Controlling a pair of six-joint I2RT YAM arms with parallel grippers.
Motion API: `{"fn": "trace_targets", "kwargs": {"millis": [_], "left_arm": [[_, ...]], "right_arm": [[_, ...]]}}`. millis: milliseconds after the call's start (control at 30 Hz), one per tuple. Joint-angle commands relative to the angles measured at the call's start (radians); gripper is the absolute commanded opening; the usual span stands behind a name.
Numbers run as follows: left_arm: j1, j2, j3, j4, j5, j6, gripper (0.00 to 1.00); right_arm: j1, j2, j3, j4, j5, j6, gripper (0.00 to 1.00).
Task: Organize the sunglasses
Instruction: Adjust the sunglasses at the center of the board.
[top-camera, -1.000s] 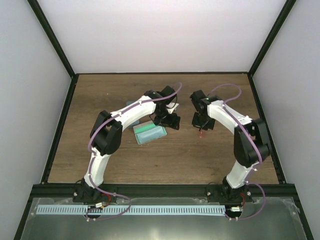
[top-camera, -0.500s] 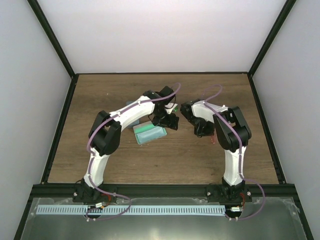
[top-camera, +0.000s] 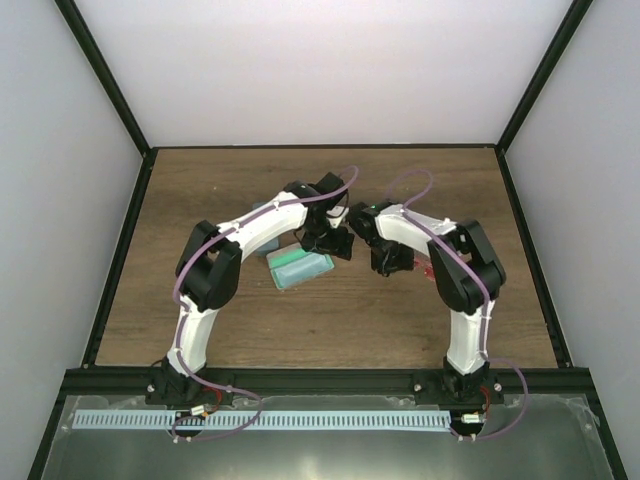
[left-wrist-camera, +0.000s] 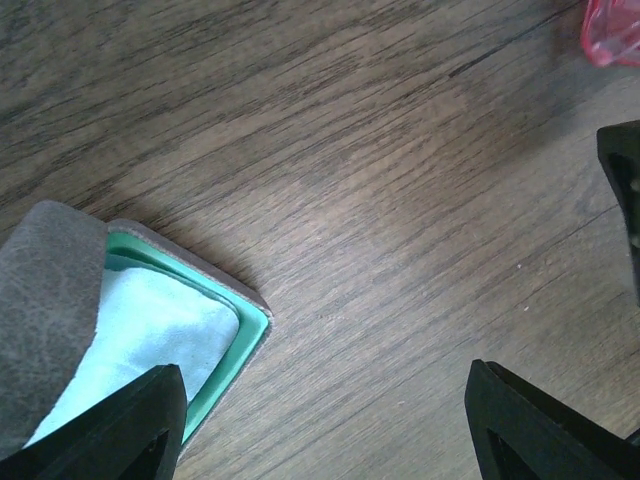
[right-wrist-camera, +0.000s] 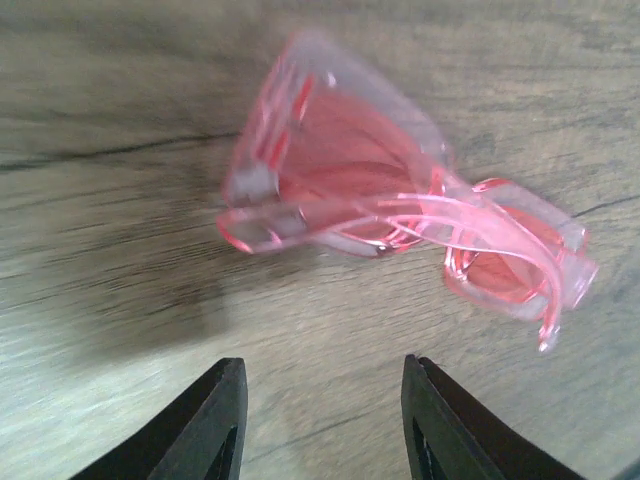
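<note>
Sunglasses (right-wrist-camera: 400, 215) lie on the table (right-wrist-camera: 110, 110) just ahead of the right gripper (right-wrist-camera: 320, 380), long axis crosswise to its parted, empty jaws. Right arm's nearest. Left gripper (left-wrist-camera: 320, 410) gapes empty beside the case (left-wrist-camera: 45, 300).

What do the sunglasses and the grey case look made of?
Sunglasses: likely glossy translucent pink-red plastic; the frame lets light through. Case: grey grained outer skin, leather or imitation; smooth green rim; pale blue inside looks like soft cloth.
</note>
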Motion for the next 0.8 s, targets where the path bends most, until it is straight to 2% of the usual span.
{"fn": "trace_targets", "kwargs": {"millis": [0,100,267,333,400,433,633,767], "left_arm": [[-0.009,-0.030,0.006,0.012,0.009,0.021,0.78],[-0.008,-0.031,0.010,0.013,0.004,0.020,0.78],[-0.008,-0.021,0.020,0.008,-0.002,0.018,0.78],[-0.007,-0.022,0.024,0.006,-0.006,0.018,0.78],[-0.007,-0.021,0.026,0.006,-0.012,0.015,0.78],[-0.008,-0.021,0.028,0.006,-0.015,0.015,0.78],[-0.008,0.021,0.082,-0.008,-0.005,0.012,0.78],[-0.008,0.033,0.098,-0.010,0.008,0.012,0.78]], "right_arm": [[0.010,-0.173,0.001,0.099,-0.069,-0.018,0.44],[-0.027,-0.275,-0.062,0.198,-0.086,-0.068,0.44],[-0.206,-0.331,-0.140,0.290,-0.189,-0.050,0.43],[-0.274,-0.341,-0.154,0.322,-0.226,-0.047,0.37],[-0.337,-0.337,-0.154,0.336,-0.295,-0.032,0.22],[-0.362,-0.339,-0.158,0.346,-0.341,-0.016,0.18],[-0.447,-0.435,-0.336,0.533,-0.599,0.131,0.16],[-0.479,-0.439,-0.346,0.528,-0.561,0.101,0.15]]}}
